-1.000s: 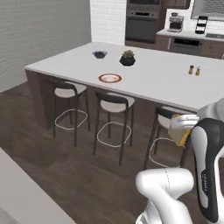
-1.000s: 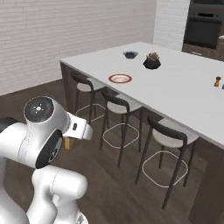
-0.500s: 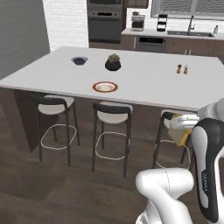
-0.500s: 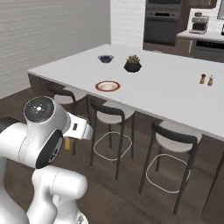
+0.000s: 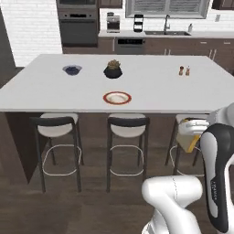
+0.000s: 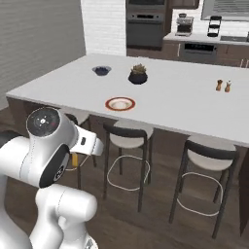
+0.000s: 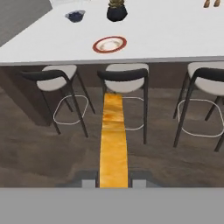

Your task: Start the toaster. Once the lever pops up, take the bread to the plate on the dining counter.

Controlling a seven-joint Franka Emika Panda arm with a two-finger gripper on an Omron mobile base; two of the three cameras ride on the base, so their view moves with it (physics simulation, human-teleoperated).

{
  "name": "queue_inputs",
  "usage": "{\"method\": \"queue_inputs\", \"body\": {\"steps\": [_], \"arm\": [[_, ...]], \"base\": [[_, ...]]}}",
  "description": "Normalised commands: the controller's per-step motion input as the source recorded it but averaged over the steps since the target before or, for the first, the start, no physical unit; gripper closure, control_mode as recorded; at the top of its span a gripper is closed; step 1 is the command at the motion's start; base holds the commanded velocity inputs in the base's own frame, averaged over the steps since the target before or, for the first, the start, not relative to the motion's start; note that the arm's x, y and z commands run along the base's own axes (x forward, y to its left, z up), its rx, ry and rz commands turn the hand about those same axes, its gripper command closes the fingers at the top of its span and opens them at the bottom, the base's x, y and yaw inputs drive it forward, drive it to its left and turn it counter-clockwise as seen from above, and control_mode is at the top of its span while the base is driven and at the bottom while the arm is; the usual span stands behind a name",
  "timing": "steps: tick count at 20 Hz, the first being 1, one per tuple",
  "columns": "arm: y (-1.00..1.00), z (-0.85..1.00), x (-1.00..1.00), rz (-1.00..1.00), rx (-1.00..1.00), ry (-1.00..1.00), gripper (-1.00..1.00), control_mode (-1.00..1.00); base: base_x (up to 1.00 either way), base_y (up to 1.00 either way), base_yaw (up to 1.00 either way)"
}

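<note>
Jaws clenched on the bread (image 7: 113,144), seen edge-on between the two tips and projecting forward. Gripper (image 7: 113,183) is held up, above counter height, on the stool side of the dining counter (image 5: 151,87). The plate (image 7: 109,44) sits near the counter's near edge, ahead. Judgement: stay clear of the middle stool (image 7: 125,81) back first, then carry over the plate, level the slice, and release low.

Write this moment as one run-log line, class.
phase: carrying | gripper: shut on bread | plate: bare, on dining counter | arm: short of counter, stools between
</note>
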Motion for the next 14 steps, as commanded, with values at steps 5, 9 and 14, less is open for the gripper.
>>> {"method": "queue_inputs", "body": {"steps": [5, 9, 14], "arm": [[0.00, 0.00, 0.00, 0.00, 0.00, 0.00, 1.00, 1.00], [0.00, 0.00, 0.00, 0.00, 0.00, 0.00, 1.00, 1.00], [0.00, 0.00, 0.00, 0.00, 0.00, 0.00, 1.00, 1.00]], "base": [[0.89, 1.00, -0.40], [0.94, 1.00, -0.38], [0.96, 0.79, -0.31]]}}
